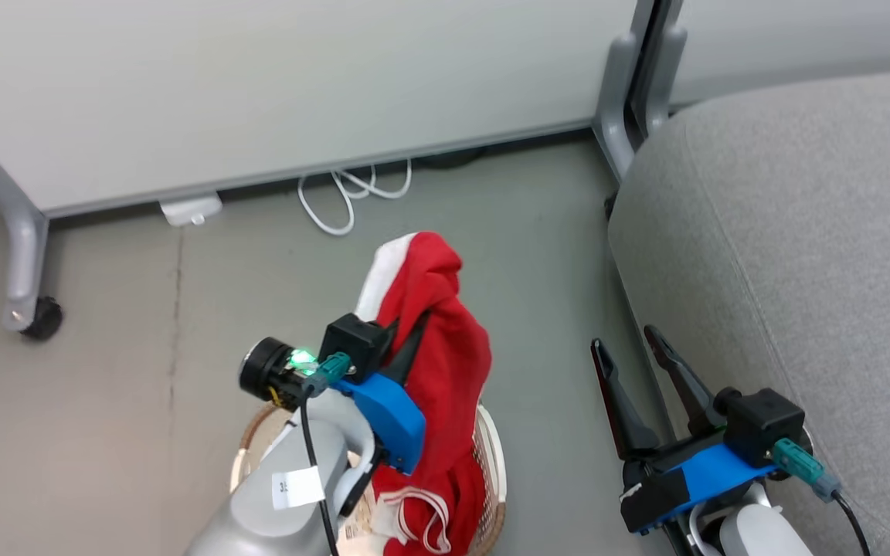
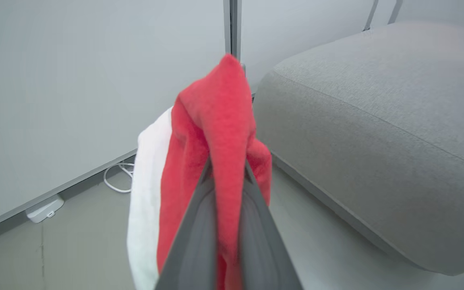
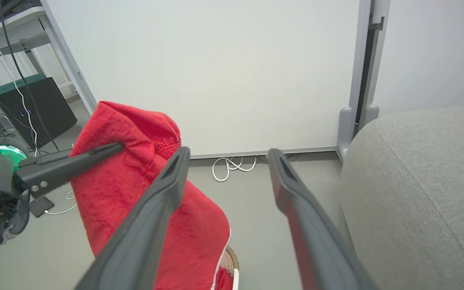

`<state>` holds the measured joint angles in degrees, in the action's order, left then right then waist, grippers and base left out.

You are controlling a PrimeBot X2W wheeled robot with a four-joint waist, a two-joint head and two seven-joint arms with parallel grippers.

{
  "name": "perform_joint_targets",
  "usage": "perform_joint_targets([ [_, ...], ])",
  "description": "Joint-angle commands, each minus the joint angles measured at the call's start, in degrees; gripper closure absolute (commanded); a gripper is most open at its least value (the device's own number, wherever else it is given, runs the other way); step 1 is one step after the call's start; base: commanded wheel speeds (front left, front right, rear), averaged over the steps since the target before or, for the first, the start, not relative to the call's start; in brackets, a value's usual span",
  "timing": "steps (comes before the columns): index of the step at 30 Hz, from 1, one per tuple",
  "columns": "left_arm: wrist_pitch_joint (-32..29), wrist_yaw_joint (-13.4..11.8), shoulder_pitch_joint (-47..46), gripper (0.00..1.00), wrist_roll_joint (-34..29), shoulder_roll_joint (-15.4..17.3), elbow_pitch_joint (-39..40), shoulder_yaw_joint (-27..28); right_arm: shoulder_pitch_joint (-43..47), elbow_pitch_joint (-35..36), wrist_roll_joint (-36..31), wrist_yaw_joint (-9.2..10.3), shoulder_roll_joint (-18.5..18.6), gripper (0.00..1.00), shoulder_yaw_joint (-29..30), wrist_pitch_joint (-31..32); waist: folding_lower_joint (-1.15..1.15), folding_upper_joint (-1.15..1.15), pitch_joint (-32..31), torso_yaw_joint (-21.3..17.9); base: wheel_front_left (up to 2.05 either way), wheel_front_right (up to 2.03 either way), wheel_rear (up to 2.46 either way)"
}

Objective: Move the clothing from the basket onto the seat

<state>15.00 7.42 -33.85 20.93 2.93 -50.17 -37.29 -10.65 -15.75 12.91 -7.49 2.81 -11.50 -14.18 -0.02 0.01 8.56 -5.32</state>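
Observation:
My left gripper (image 1: 416,328) is shut on a red garment with a white panel, the clothing (image 1: 445,363), and holds it up above the basket (image 1: 494,455). The cloth's lower end hangs into the basket, where red fabric with white stripe trim (image 1: 422,513) lies. In the left wrist view the fingers (image 2: 227,165) pinch a red fold (image 2: 216,112). My right gripper (image 1: 623,341) is open and empty, low beside the seat (image 1: 800,232), right of the basket. Its wrist view shows its open fingers (image 3: 228,152), the hanging clothing (image 3: 135,193), the basket rim (image 3: 232,257) and the seat (image 3: 425,181). The grey seat (image 2: 377,121) lies right of the held clothing.
White partition panels stand behind, with a grey post (image 1: 630,93) by the seat's corner and a castor leg (image 1: 24,305) at the far left. A white cable (image 1: 344,201) and a small white box (image 1: 191,209) lie on the floor at the panel's foot.

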Motion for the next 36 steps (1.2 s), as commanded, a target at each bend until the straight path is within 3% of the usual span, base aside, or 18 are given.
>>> perform_joint_targets([
  [1,0.26,0.08,-0.26,1.00,1.69,-0.01,1.62,-1.77,1.08,-0.16,0.23,-0.01,0.14,0.00,-0.24,0.33,0.02,-0.01,-3.93,1.43,0.00,0.00,0.00],
  [14,-1.75,0.10,-7.66,1.00,14.15,0.01,9.74,-14.41,4.12,-0.62,0.97,-0.01,0.14,0.00,-2.27,1.54,0.02,-0.01,-8.74,3.90,0.00,0.00,0.00],
  [36,-1.15,-1.94,-13.47,1.00,22.94,-0.02,9.53,-23.02,3.05,-1.87,-0.01,-0.01,0.14,0.00,-4.96,3.04,0.02,-0.01,-9.45,3.28,0.00,0.00,0.00],
])
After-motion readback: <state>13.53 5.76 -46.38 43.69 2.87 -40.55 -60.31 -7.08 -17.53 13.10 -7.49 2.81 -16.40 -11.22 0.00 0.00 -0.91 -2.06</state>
